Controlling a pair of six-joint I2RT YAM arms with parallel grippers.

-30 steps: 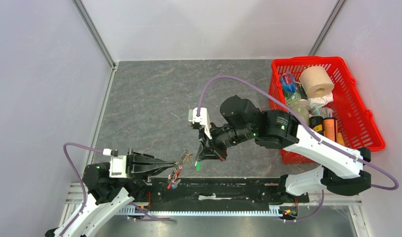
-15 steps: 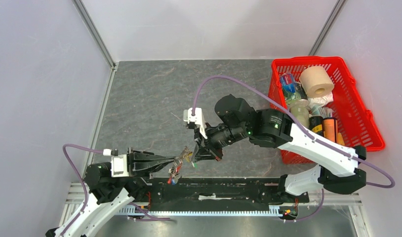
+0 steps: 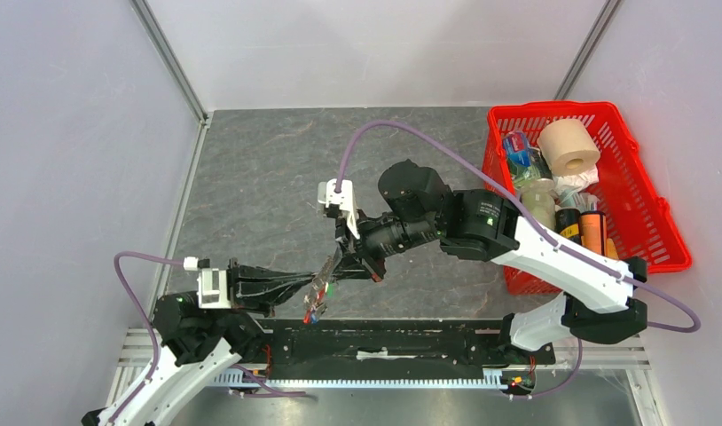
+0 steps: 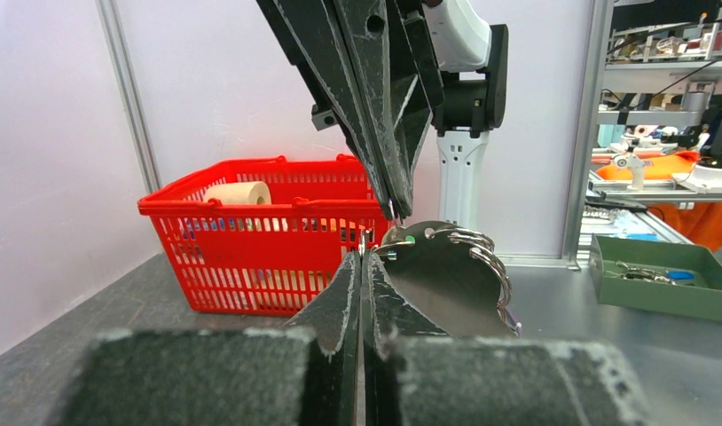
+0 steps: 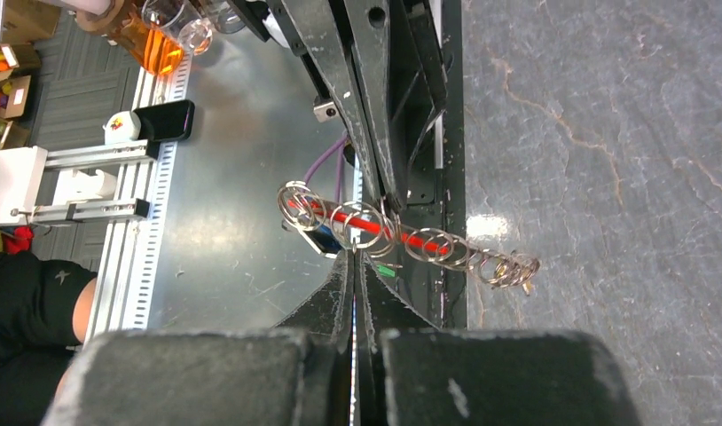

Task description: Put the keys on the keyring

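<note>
Keyring pinched in clenched left claw, right claw clamped shut, just beside it

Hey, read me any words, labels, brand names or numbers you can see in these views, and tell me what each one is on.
No text can be read in any view.
Red plastic basket: no print shows on it.
Blue packet in the basket: label too small and blurred.
Orange bottle in the basket: label too small to read.

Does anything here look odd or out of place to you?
Nothing spilled or broken. The only oddity: the keyring dangles in mid-air where the left pincer and right pincer meet, its rings strung out in a crooked row.
</note>
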